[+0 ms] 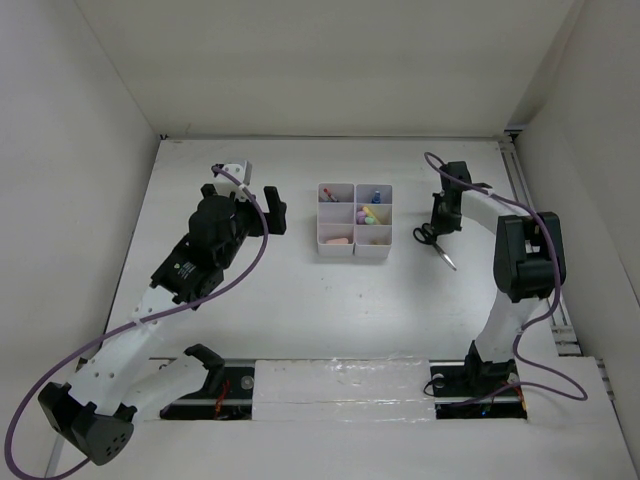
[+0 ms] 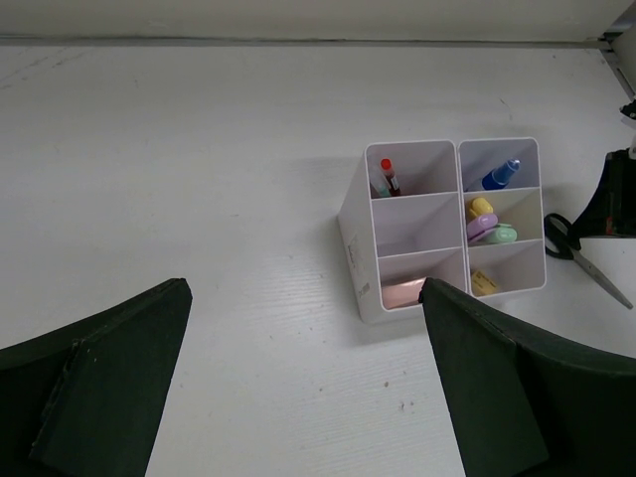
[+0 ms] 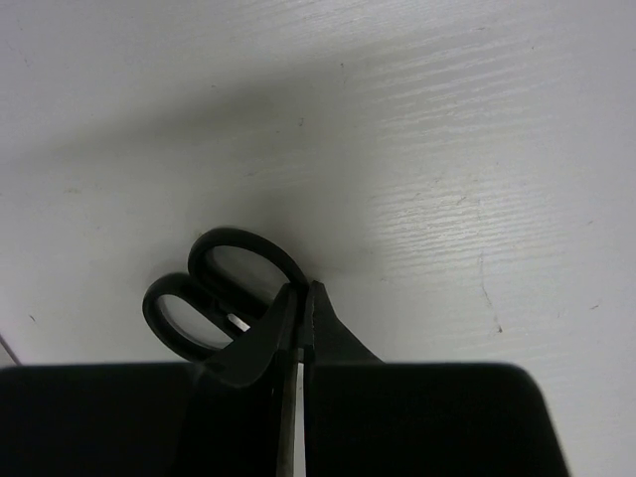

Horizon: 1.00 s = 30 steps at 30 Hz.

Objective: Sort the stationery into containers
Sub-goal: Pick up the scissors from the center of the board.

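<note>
Most stationery is already sitting in the white six-compartment plastic tray [image 1: 320, 215]. Only the black-handled scissors [image 1: 424, 236] are lying on the white worktop [image 1: 300, 300] to its right, where the right gripper [image 3: 300, 318] is clamping closed on them, the left gripper [image 2: 298, 397] hanging wide open.

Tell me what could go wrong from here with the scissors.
1. The right gripper is shut on the scissors by the side of one handle loop, which looks like a thin hold. When lifted, they may swing or slip out.
2. The tray has small compartments and most already hold items. The long scissors could catch on a divider, knock the highlighters or tip the tray.
</note>
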### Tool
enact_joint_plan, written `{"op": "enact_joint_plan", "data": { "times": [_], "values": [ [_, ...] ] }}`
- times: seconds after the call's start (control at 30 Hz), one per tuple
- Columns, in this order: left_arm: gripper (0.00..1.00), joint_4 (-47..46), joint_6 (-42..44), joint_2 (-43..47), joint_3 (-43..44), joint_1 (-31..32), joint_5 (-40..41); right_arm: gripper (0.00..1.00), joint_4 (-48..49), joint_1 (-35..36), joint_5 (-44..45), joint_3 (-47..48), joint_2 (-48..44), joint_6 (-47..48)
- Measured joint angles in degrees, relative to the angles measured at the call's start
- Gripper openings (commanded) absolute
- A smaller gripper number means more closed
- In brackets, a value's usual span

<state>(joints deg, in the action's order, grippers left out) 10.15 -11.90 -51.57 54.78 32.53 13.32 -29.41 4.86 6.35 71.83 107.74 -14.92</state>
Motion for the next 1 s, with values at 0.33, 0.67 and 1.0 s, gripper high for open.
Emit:
{"op": "enact_joint_plan", "data": {
  "times": [0.33,0.67,1.0],
  "values": [
    [1.0,-0.07,0.02,0.0,0.0,0.0,-6.16,0.0,0.74,0.02,5.73,-2.86,-6.27,-4.17],
    [1.0,-6.91,-0.57,1.29,-0.83,0.0,-27.36,0.0,4.87,3.58,6.27,-8.76,-33.27,-12.96],
    [1.0,-12.5,0.31,5.16,-5.29,0.0,-43.95,0.0,15.87,33.59,6.16,-12.57,-44.28,-28.85]
  ]
}}
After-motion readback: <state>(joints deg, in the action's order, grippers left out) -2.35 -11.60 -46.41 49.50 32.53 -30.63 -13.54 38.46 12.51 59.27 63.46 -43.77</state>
